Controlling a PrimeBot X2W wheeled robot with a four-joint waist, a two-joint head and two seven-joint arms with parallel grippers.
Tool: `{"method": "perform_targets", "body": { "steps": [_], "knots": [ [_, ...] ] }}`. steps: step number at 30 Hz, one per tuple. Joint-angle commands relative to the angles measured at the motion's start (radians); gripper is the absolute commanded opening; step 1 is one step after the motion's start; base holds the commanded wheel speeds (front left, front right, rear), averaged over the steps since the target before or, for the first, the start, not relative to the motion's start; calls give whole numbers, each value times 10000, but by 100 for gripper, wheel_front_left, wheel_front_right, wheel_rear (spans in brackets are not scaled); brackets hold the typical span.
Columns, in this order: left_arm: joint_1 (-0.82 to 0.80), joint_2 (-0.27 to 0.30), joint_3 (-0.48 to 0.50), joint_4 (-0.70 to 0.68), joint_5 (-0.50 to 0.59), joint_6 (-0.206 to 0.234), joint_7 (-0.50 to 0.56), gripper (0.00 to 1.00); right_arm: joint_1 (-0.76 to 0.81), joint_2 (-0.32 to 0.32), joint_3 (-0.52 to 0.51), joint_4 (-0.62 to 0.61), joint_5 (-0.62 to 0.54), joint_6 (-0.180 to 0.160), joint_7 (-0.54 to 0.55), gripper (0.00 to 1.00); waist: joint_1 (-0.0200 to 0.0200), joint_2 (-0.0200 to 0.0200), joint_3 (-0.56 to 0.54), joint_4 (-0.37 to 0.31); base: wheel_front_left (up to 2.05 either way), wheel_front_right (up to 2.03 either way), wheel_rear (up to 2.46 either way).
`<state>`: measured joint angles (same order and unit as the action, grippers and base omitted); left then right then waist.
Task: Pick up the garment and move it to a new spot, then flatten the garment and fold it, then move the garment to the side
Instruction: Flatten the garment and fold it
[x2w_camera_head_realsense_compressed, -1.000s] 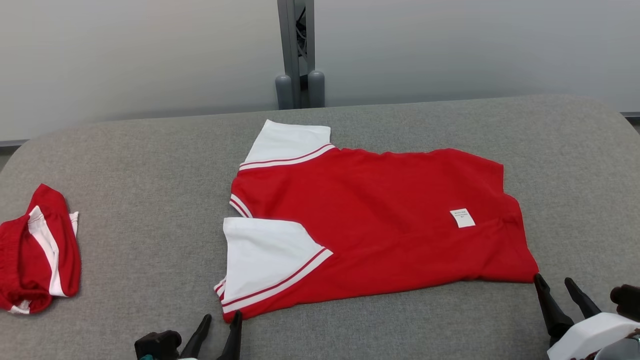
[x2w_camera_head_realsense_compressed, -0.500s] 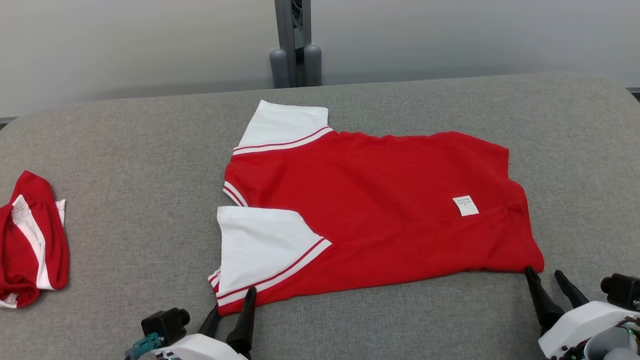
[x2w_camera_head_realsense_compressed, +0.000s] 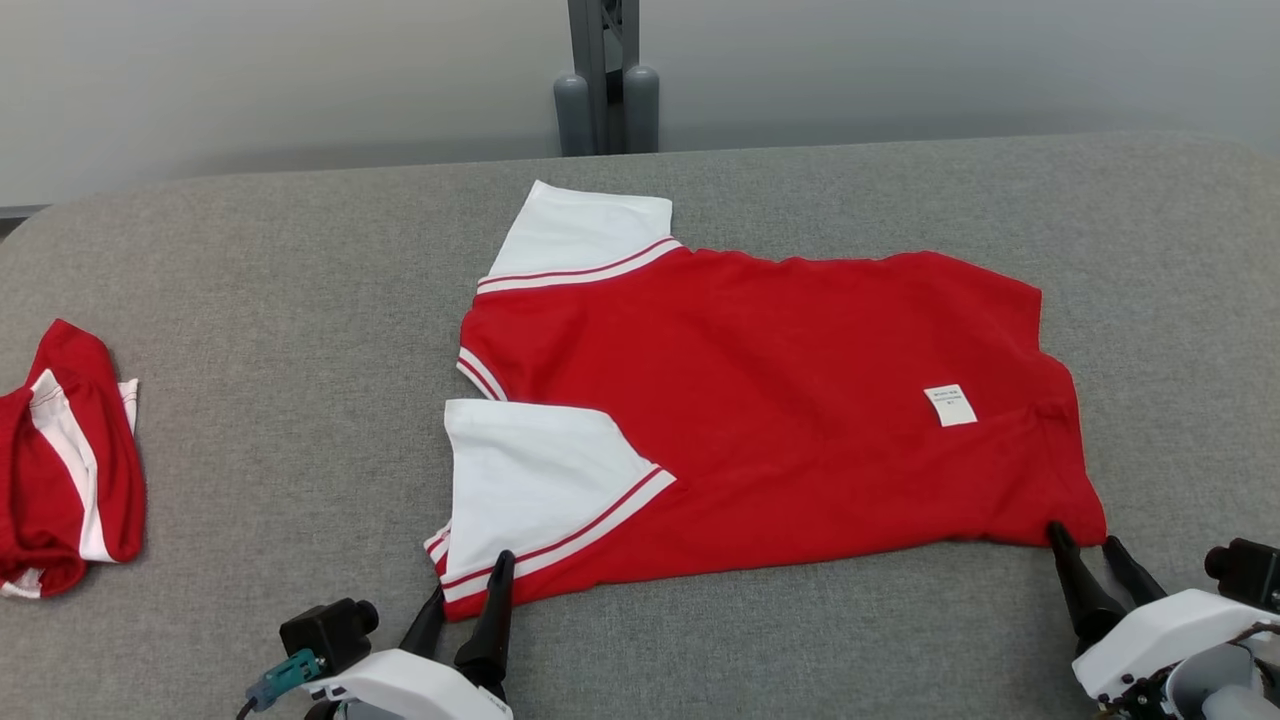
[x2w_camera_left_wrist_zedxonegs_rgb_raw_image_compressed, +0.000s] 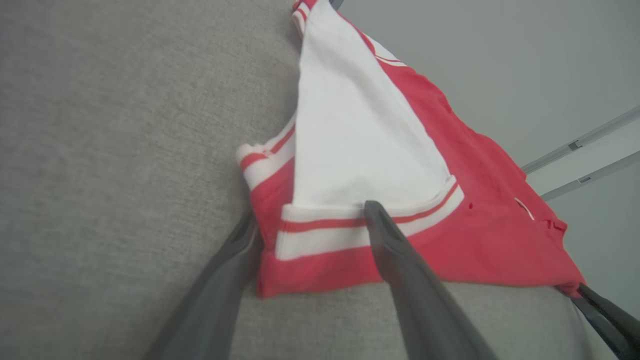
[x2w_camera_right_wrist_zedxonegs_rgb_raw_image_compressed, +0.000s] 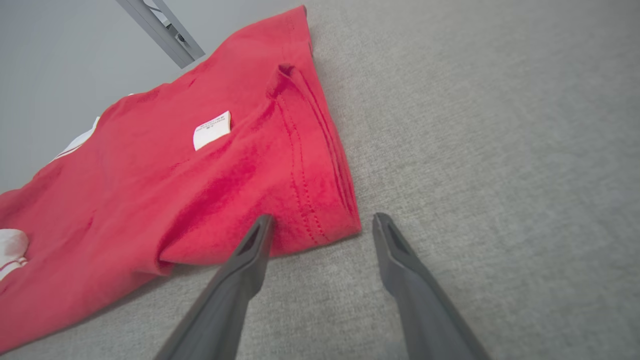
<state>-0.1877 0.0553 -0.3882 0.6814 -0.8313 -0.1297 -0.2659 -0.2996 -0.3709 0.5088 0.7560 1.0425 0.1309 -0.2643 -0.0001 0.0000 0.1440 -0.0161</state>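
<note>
A flat red cotton shirt with white sleeves (x2w_camera_head_realsense_compressed: 780, 420) lies mid-frame. The left gripper (x2w_camera_head_realsense_compressed: 470, 578), lower left, and the right gripper (x2w_camera_head_realsense_compressed: 1082, 536), lower right, sit at its near corners, fingers spread wide.

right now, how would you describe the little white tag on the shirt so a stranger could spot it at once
On the grey padded table lies a red shirt spread flat, white sleeves toward the robot's left. Near its hem end on the robot's right sits the small white tag. It is the one white patch on the plain red body, far smaller than the sleeves.
</note>
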Motion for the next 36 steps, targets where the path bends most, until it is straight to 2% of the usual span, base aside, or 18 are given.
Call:
{"method": "perform_targets", "body": {
  "steps": [1,2,3,4,5,6,7,8,9,16,29,36],
  "knots": [
    [-74,42,-45,66,-129,-8,43,100,-81,-66,83,-24,104,-4,-11,100,1,0,32,15,0,0,0],
    [-89,43,-104,45,-137,-8,43,100,-117,-82,133,-36,170,-4,-11,100,1,0,48,19,0,0,0],
    [-102,58,-163,23,-167,-9,44,80,-142,-99,181,-41,226,-4,-12,100,1,0,59,22,0,0,0],
    [-106,72,-226,5,-198,-9,44,48,-172,-118,234,-44,262,-4,-11,100,1,0,69,22,0,0,0],
    [-110,89,-286,-4,-197,-9,46,29,-201,-129,308,-67,316,-4,-11,100,1,0,78,23,0,0,0],
    [-107,104,-331,22,-235,-9,46,23,-234,-147,415,-99,316,-4,-11,84,1,0,88,24,0,0,0],
    [-123,127,-376,67,-254,-9,57,10,-285,-189,481,-104,287,-4,-11,45,1,0,103,25,0,0,0],
    [-175,167,-398,93,-222,-9,58,0,-334,-226,539,-120,238,-4,-11,22,1,0,126,28,0,0,0],
    [-211,184,-390,103,-200,-9,57,0,-370,-237,560,-141,221,-4,-12,0,1,0,150,32,0,0,0],
    [-268,309,-437,-237,15,-13,34,0,-476,-260,368,-193,-49,-4,-12,0,1,0,251,52,0,0,0],
    [-24,199,582,-416,935,-8,22,0,-303,-458,35,-230,-796,-4,-12,0,1,0,17,26,0,0,0],
    [184,145,481,-278,1127,-9,22,0,-7,-587,580,-142,-592,-4,-12,0,1,0,-406,12,0,0,0]
  ]
}}
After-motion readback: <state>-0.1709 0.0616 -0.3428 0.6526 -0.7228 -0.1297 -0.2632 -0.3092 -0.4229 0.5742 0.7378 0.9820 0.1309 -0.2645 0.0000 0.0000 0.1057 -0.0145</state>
